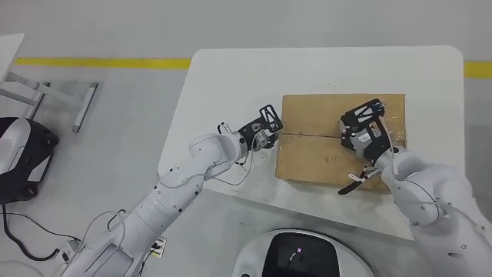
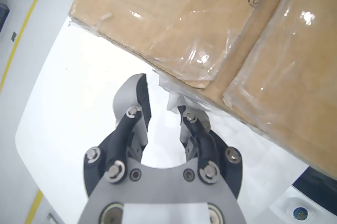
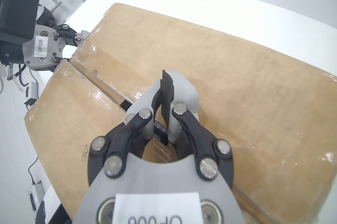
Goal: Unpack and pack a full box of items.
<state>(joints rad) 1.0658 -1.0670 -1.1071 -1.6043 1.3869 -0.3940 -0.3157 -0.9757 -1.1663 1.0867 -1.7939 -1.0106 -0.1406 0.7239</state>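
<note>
Where the box (image 1: pixel 323 119) rests, white table (image 1: pixel 231 85), grey floor (image 1: pixel 115 15)

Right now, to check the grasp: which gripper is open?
The left gripper, at the side edge of the box, jaws apart; the right gripper hangs over the box top, jaws together.

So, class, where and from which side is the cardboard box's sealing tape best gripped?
Probably the loose crumpled tape end hanging at the cardboard box's end face, under the flap seam, approached sideways from that end; elsewhere the tape lies flat, offering no edge.
</note>
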